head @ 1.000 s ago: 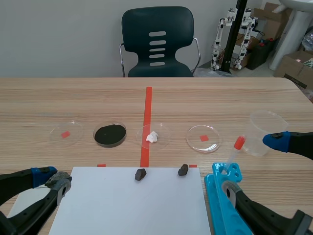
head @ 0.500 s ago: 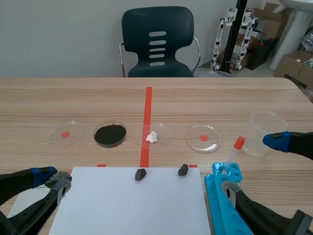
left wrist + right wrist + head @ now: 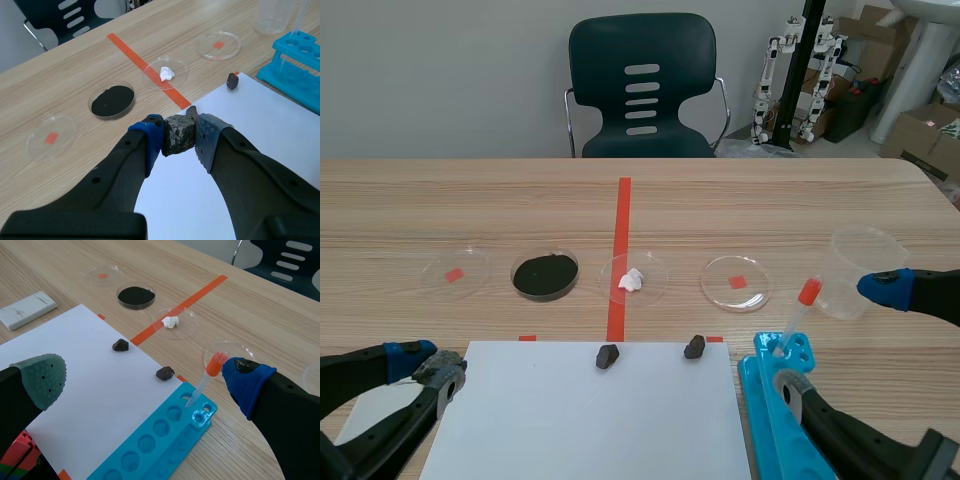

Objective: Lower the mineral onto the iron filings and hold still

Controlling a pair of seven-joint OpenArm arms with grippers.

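Sitting clamped between the left gripper's (image 3: 178, 138) two pads, the dark grey mineral (image 3: 177, 136) is held at the left edge of the white sheet (image 3: 585, 420). The dish of iron filings (image 3: 545, 275) lies at one o'clock from it in the scene view, well apart. At three o'clock of that dish is a dish with a white lump (image 3: 633, 279). Two small dark stones (image 3: 607, 356) rest on the sheet's far edge. The right gripper (image 3: 147, 382) has its jaws wide apart, holding nothing, over the blue rack (image 3: 775, 400), where an orange-capped dropper (image 3: 800, 310) stands.
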